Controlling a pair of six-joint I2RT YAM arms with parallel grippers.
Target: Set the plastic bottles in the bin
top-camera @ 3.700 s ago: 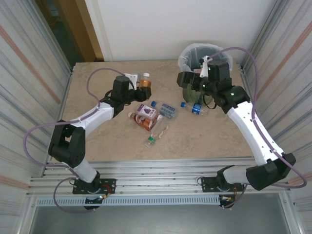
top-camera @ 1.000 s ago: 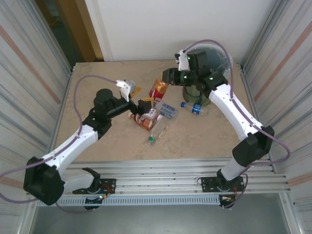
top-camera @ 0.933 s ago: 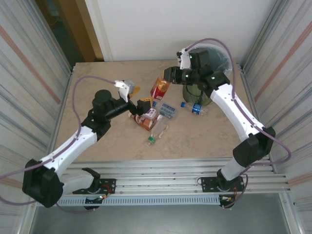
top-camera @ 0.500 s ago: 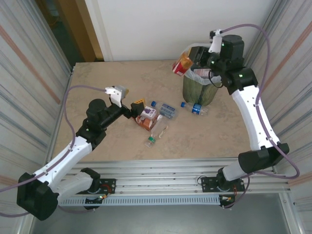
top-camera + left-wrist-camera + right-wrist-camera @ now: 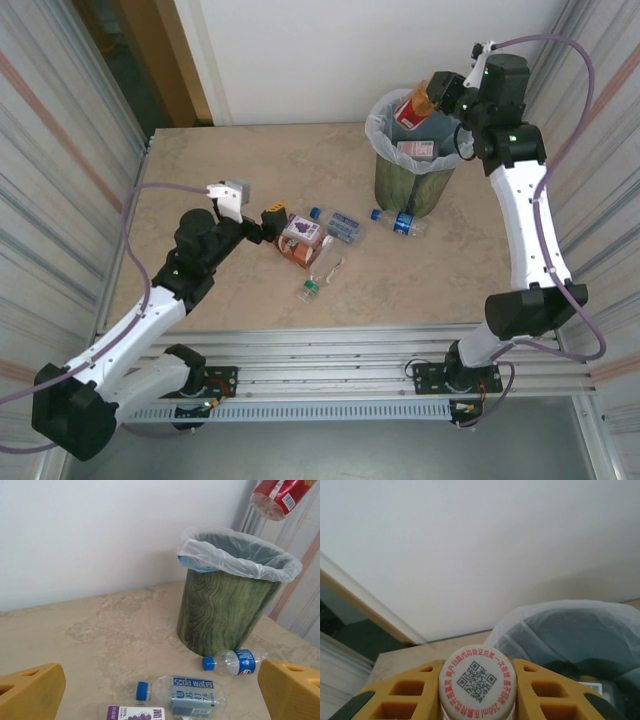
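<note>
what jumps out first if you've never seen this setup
The right pincer, raised high at the far right, is shut on a red-labelled bottle tilted over the mouth of the bag-lined green bin. Several more bottles lie scattered in the middle of the table, with the open left pincer hovering just beside them.

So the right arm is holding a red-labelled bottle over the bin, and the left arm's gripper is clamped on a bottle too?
Not quite. The left gripper is open and holds nothing: in the left wrist view its fingers stand wide apart with nothing gripped between them. The right gripper does hold a red-labelled bottle over the bin.
</note>
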